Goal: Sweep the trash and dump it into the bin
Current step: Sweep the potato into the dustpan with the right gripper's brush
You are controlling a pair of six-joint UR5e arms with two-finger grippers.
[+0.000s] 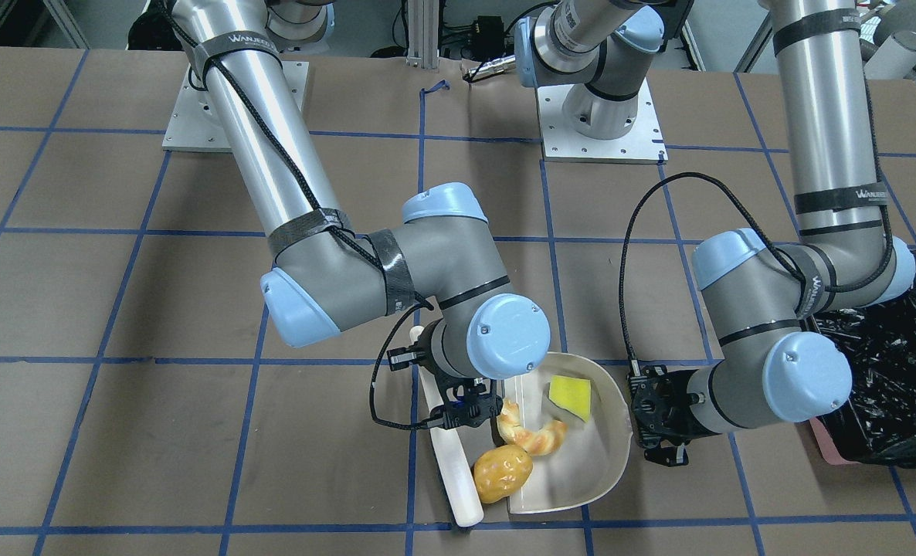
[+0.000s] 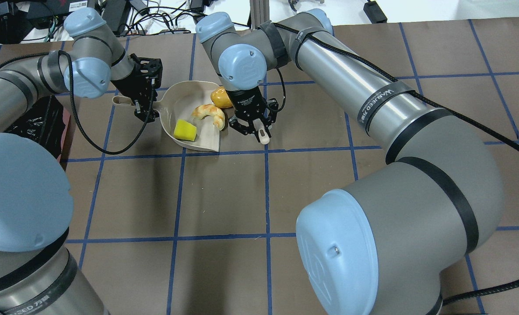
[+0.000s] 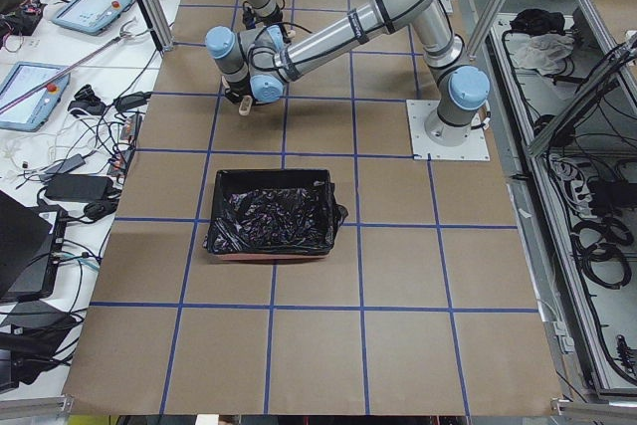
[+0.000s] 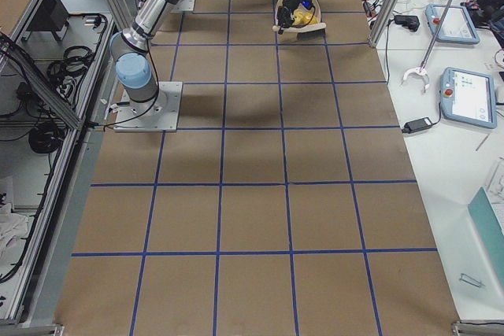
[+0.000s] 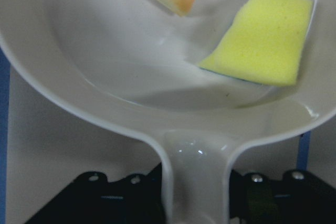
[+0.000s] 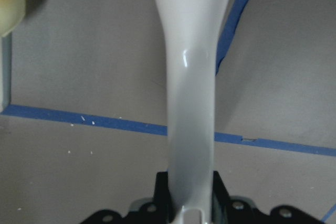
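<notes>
The dustpan [image 1: 581,459] is held by the left gripper [image 2: 145,110], the brush [image 1: 452,463] beside it by the right gripper [image 2: 253,127]. The sponge [image 1: 571,397] and pastry [image 1: 531,436] are seen inside.

Bench [image 1: 118,309]: brown, gridded with blue tape lines. Dustpan [image 1: 605,436]: plain pale beige. Brush [image 1: 452,463]: matching cream. Sponge [image 1: 571,396]: bright yellow. Pastry [image 1: 534,437]: tan with orange-brown streaks. Potato-like lump [image 1: 502,472]: glossy golden-brown, faintly speckled. Bin [image 1: 829,446]: pink, with a glossy, crinkled black liner. Left arm [image 1: 821,100] and right arm [image 1: 257,131]: silver tubes, grey joints, light-blue caps. Left hand [image 2: 148,113] and right hand [image 2: 255,131]: black.
</notes>
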